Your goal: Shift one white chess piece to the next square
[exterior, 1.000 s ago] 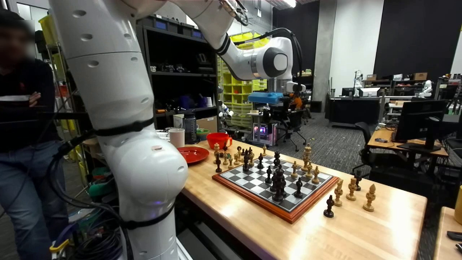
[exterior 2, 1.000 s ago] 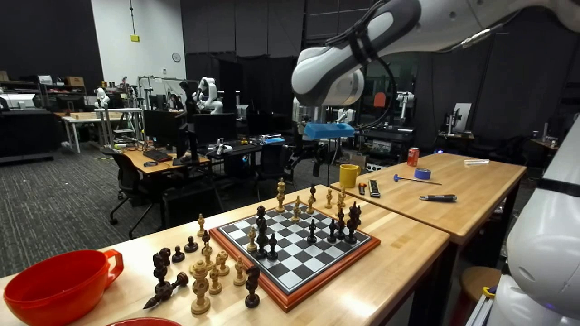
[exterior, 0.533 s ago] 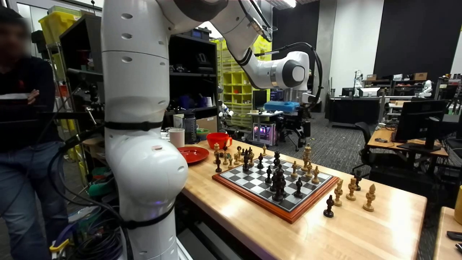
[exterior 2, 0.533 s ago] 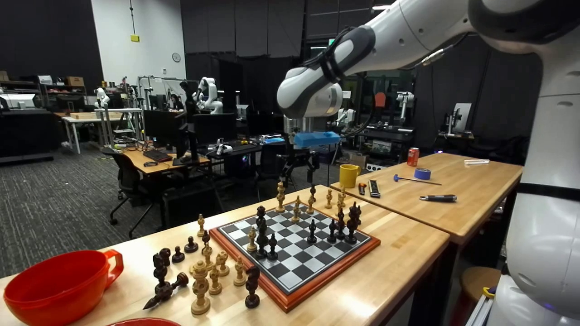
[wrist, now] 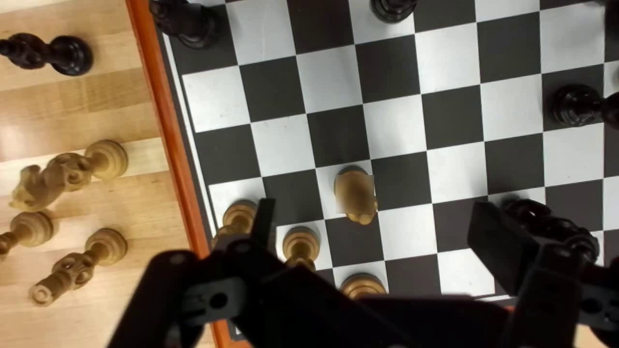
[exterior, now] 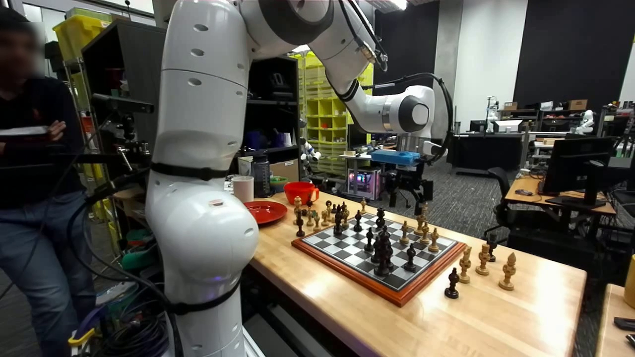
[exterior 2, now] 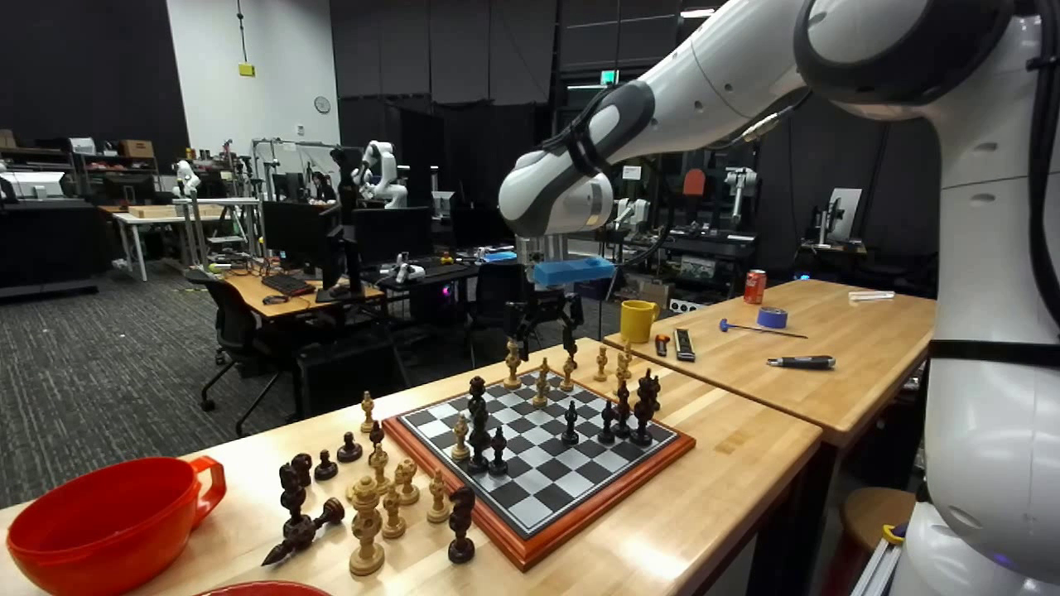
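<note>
gripper spread wide apart, empty, over far side of board; prob. so it can straddle a tan pc, unsure which, w/o bumping neighbours.

Looks, in an exterior view, slightly downward from close beside the arm, across the table to the claw, farther off. Faces the claw, in an exterior view, over the chessboard, with the red bowl close, well short of the claw. Takes in claw, arm, table, chessboard and red bowl in both exterior views. In the wrist view, hangs just above the claw and points steeply down, nearest of all to the chessboard; shares chessboard and table with both exterior views.
</note>
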Tool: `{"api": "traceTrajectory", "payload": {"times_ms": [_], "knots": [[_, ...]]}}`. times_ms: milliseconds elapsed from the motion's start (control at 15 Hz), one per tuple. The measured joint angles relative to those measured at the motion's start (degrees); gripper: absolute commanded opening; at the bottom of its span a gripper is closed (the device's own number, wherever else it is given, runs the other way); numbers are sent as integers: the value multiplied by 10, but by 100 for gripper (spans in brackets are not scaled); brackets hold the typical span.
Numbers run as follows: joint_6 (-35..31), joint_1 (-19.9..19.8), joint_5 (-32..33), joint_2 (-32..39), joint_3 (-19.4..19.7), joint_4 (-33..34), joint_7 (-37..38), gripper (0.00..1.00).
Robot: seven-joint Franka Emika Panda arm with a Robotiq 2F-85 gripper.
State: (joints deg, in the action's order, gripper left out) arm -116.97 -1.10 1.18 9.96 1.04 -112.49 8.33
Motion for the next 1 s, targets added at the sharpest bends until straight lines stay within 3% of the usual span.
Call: {"api": "traceTrajectory", "payload": {"times_ms": [800,867,933,1000], "knots": [[3,1,-4,29,0,2,0,100],[3,1,-4,32,0,2,0,93],[3,1,-6,35,0,3,0,74],[3,2,-7,38,0,4,0,68]]}}
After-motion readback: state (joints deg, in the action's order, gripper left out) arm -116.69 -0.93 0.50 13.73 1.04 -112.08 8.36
